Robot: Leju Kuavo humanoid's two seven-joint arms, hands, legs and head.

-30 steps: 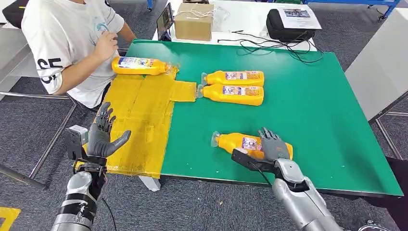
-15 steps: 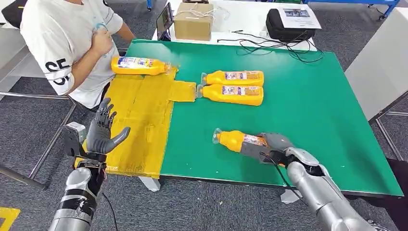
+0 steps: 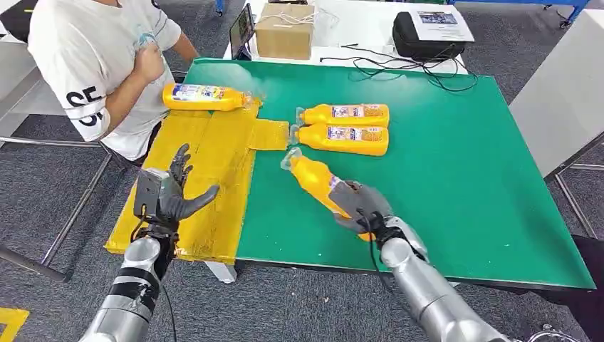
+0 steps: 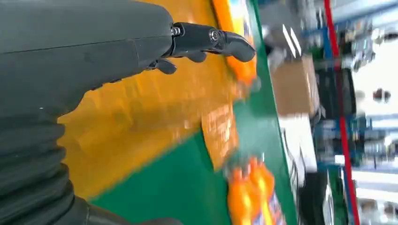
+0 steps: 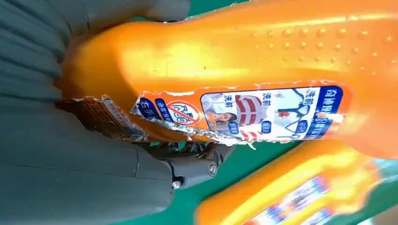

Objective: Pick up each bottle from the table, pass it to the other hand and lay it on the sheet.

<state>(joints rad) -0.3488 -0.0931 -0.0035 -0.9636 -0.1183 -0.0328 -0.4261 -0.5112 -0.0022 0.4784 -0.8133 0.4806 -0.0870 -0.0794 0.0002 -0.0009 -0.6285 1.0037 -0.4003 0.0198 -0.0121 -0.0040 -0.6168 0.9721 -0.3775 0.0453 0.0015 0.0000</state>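
Right hand [image 3: 358, 205] grips a bottle [image 3: 313, 178] slanting cap-first toward the sheet [image 3: 206, 164]; left hand [image 3: 174, 196] open

cardboard box [image 3: 284, 30], black bag [image 3: 427, 35], seated person [image 3: 100, 64].

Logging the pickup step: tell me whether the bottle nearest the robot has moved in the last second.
Yes. The bottle, held in the right hand, has swung from lying crosswise near the table's front edge to pointing its cap toward the two bottles lying side by side, and now sits closer to them.
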